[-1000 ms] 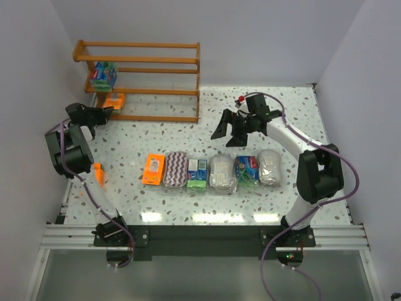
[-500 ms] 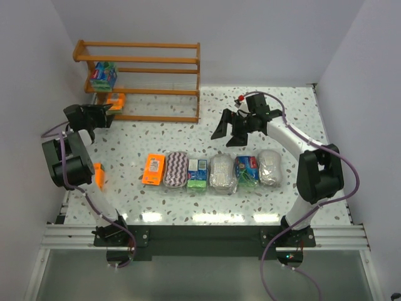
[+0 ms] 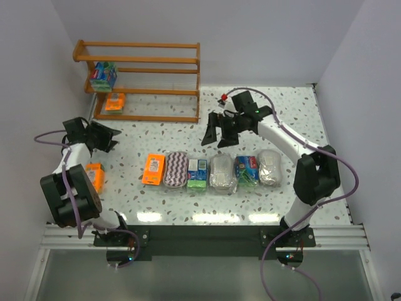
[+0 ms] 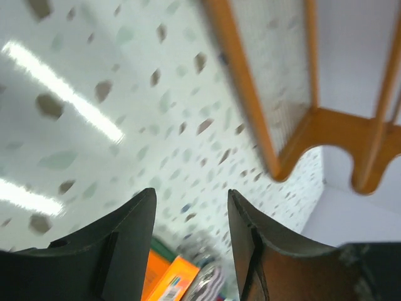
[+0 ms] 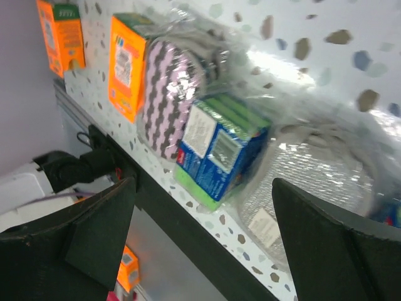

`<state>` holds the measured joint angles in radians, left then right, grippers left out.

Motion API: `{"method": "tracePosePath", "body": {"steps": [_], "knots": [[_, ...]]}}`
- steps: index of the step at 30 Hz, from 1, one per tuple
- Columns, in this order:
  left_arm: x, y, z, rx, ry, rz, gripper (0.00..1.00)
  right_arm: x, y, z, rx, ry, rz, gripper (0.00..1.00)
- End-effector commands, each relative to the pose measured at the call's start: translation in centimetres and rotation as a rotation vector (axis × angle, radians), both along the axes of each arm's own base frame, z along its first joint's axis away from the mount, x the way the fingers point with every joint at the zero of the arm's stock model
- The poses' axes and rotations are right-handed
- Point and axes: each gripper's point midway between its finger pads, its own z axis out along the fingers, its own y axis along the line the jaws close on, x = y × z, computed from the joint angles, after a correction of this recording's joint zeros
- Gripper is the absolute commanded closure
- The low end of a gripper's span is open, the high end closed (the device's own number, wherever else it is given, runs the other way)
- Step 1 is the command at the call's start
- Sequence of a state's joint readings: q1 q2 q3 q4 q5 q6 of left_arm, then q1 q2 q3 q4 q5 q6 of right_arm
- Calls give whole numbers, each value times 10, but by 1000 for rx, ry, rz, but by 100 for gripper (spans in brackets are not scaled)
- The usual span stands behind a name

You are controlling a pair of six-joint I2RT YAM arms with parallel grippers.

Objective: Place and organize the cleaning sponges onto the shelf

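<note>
The shelf [image 3: 144,63] stands at the far left, with a blue-and-green block [image 3: 103,75] on its middle tier and an orange pack [image 3: 114,102] on its bottom tier. A row lies mid-table: orange pack [image 3: 153,169], purple zigzag pad [image 3: 176,169], blue-green block [image 3: 198,174], grey-white pad [image 3: 222,174], blue-green block [image 3: 247,170], grey-white pad [image 3: 270,167]. My left gripper [image 3: 108,138] is open and empty, in front of the shelf [image 4: 276,125]. My right gripper [image 3: 217,135] is open and empty, above and behind the row; its view shows the blue-green block [image 5: 219,150] and zigzag pad [image 5: 169,94].
Another orange pack [image 3: 94,176] lies alone by the left edge, beside the left arm, and also shows in the right wrist view [image 5: 59,34]. White walls close in the left, back and right. The table's near edge is a black rail [image 5: 188,219].
My left gripper has drawn back from the shelf's bottom tier toward the near left; the orange pack stays on the tier. My right gripper has moved left, toward the row.
</note>
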<state>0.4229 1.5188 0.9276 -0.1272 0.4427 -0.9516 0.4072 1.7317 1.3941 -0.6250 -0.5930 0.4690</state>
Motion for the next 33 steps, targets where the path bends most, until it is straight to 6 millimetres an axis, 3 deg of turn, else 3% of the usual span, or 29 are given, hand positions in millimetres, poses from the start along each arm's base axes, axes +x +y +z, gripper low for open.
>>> {"method": "tracePosePath", "body": {"steps": [1, 3, 4, 6, 7, 8, 10, 11, 13, 15, 20, 23, 28, 33], "knots": [[-54, -17, -20, 102, 115, -121, 46, -34, 43, 15, -50, -83, 199, 6], [-63, -17, 4, 175, 44, -109, 47, -44, 59, 13, -79, -100, 225, 6], [-66, -15, 14, 199, 18, -97, 47, -60, 78, 11, -81, -108, 276, 6], [-68, -5, 53, 300, -65, -36, 45, -68, 96, 10, -92, -133, 299, 6], [-76, 1, 59, 323, -39, -3, 44, -79, 114, 12, -83, -140, 331, 6], [-77, 16, 87, 396, -67, 71, 44, -83, 122, 13, -81, -145, 343, 6], [-87, 26, 98, 457, -33, 106, 42, -90, 143, 22, -67, -180, 360, 6], [-90, 39, 112, 509, -18, 159, 42, -90, 151, 17, -74, -179, 368, 6], [-107, 48, 106, 541, 90, 190, 43, -93, 167, 26, -65, -203, 381, 6], [-123, 65, 94, 622, 200, 229, 43, -94, 175, 21, -76, -192, 389, 6], [-172, 90, 29, 723, 604, 201, 45, -96, 188, 24, -55, -177, 408, 6], [-189, 91, 1, 723, 714, 185, 47, -96, 189, 21, -67, -162, 422, 6], [-197, 111, 6, 795, 761, 297, 44, -97, 191, 22, -73, -144, 437, 6], [-203, 118, -19, 784, 921, 267, 39, -99, 187, 20, -91, -135, 446, 6]]}}
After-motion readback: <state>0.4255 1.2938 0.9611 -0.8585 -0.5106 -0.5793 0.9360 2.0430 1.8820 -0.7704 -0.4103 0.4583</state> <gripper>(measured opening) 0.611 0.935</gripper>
